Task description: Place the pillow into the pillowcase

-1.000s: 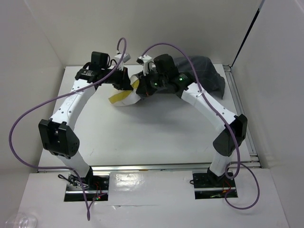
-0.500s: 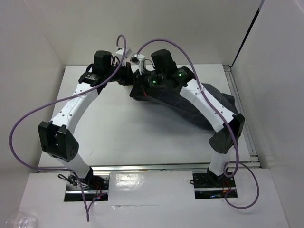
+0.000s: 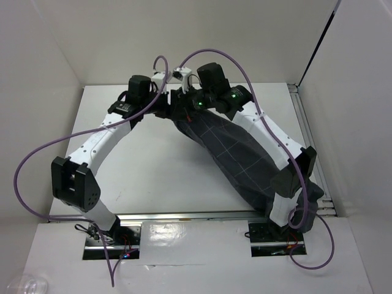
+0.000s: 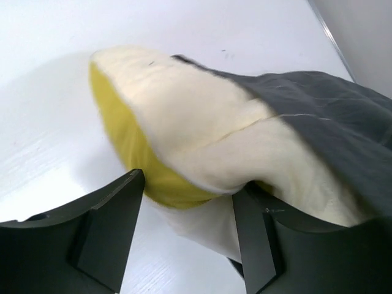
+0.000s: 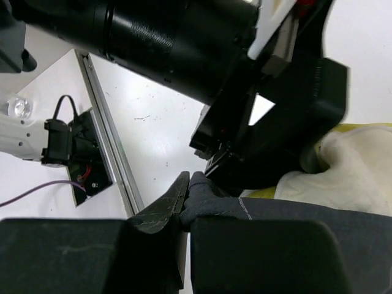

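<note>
The dark grey grid-patterned pillowcase point(image 3: 245, 159) lies in a long diagonal from the back centre to the near right, passing under the right arm. In the left wrist view the cream pillow point(image 4: 196, 116) pokes its yellow-edged end out of the pillowcase point(image 4: 331, 116). My left gripper point(image 4: 187, 211) is open, its jaws standing either side of the pillow's lower corner without pinching it. My right gripper point(image 5: 188, 196) is shut on a fold of the pillowcase's point(image 5: 275, 214) rim, close to the left gripper point(image 3: 169, 107). In the top view the pillow is hidden.
The white table point(image 3: 153, 171) has walls at the back and both sides. A metal rail point(image 3: 306, 122) runs along its right edge. The pillowcase's far end droops by the right arm's base point(image 3: 275, 231). Purple cables loop above both arms.
The pillowcase swung from the back right corner forward across the right arm and now covers most of the pillow. My left gripper opened and let go of the pillow's corner.
</note>
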`<state>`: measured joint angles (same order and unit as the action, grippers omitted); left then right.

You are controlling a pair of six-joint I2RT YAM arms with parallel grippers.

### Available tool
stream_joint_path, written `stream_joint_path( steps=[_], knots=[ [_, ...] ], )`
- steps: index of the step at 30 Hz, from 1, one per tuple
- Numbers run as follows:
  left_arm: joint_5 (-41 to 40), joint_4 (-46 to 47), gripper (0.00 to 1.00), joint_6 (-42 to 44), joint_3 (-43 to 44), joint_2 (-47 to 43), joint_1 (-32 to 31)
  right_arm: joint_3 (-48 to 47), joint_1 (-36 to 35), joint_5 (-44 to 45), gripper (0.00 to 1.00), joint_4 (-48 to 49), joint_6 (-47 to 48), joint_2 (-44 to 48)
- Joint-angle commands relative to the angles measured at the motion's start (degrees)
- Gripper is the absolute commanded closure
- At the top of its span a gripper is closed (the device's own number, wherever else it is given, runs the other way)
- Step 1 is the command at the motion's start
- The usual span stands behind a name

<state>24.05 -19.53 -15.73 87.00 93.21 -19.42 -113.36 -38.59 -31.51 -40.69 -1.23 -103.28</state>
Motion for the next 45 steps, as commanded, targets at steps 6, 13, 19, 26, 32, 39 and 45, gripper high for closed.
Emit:
stream_joint_path(
  steps=[6,13,19,26,32,39,45],
  knots=[
    [-13.23,5.11,0.27,-3.95,-6.05,-7.52,0.16,-7.75,-0.35,1.71,1.00,18.25,0.18,6.17],
    [-19.75,8.89,0.26,-7.83,-12.28,-10.15,6.13,-2.92,-0.35,4.44,1.00,30.48,1.23,10.55],
    [-23.35,12.49,0.26,-10.37,-16.69,-11.29,11.59,0.16,-0.35,11.89,1.00,39.71,9.20,14.60],
    [-22.92,12.50,0.26,-13.10,-16.69,-10.15,16.61,4.19,-0.35,17.96,1.00,43.06,19.16,18.99],
    [-12.91,14.95,0.39,-13.72,-18.79,-9.45,17.22,9.37,-0.35,13.59,1.00,40.42,15.83,20.76],
    [4.92,18.72,0.69,-13.72,-18.18,-7.70,15.99,16.32,-0.35,8.57,1.00,41.73,12.31,21.46],
    [21.63,21.98,1.00,-17.14,-17.04,-6.46,13.02,19.40,-0.35,5.14,1.00,43.75,11.08,19.00]
  ],
)
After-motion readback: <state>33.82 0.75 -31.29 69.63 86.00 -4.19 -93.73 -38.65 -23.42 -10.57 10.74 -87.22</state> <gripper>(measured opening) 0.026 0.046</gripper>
